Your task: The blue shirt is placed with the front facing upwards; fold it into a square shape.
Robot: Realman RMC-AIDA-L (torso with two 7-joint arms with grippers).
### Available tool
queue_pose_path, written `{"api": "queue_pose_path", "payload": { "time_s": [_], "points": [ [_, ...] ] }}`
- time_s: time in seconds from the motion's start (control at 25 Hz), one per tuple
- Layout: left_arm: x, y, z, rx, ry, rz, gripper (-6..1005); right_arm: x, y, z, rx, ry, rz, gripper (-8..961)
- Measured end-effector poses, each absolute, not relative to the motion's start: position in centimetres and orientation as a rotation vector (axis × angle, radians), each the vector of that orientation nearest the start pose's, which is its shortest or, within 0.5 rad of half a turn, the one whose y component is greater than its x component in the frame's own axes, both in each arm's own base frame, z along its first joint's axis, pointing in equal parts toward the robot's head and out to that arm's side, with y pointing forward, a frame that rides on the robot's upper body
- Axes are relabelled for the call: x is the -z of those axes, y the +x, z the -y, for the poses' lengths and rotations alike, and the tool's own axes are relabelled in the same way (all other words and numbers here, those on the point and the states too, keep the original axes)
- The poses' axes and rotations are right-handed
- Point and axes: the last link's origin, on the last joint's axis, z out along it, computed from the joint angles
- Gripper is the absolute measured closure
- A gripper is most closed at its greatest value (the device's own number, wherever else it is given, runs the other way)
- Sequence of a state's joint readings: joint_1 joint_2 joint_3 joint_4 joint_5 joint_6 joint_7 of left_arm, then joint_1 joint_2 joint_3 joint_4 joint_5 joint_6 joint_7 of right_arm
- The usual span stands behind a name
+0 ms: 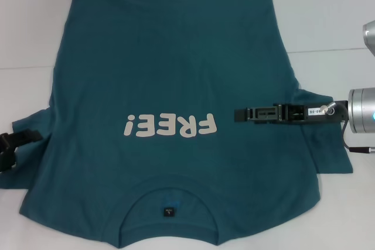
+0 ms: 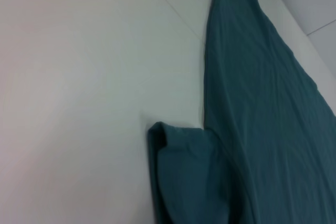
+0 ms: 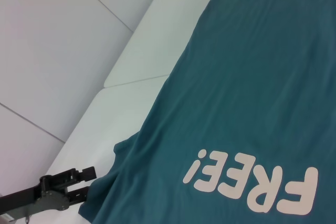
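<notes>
White table (image 1: 328,21) (faint seam lines cross its surface)

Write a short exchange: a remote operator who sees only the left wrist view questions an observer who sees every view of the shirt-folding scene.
Operator: I see only teal cloth and white table. Which face of the shirt is up?
Observer: The front: the cream FREE! print shows on the blue shirt, with the collar nearest the robot.
Operator: Where is the right gripper?
Observer: The right gripper reaches in from the robot's right, over the shirt, just beside the print.
Operator: And the left one?
Observer: The left gripper is open, at the edge of the left sleeve.
</notes>
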State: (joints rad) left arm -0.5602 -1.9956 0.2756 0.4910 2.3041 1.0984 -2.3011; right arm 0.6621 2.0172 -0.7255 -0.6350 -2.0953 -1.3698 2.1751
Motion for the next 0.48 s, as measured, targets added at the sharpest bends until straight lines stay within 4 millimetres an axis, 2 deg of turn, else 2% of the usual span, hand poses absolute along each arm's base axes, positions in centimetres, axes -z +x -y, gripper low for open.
{"api": "queue_pose_path", "payload": {
  "time_s": [0.28,0.44,0.48],
  "points": [
    [-4.01,-36.26,-36.54,0.706,-1.619,1.916,282,-1.3,25.37,-38.23,-0.603,-2.397,-1.541,26],
    [-4.39,-36.22,-36.65,0.715,-1.604,1.931,333,-1.35,25.47,-38.19,-0.602,-2.394,-1.543,26],
    [-4.4,-36.19,-36.66,0.716,-1.606,1.931,384,-1.38,25.5,-38.2,-0.601,-2.394,-1.543,26]
  ]
}}
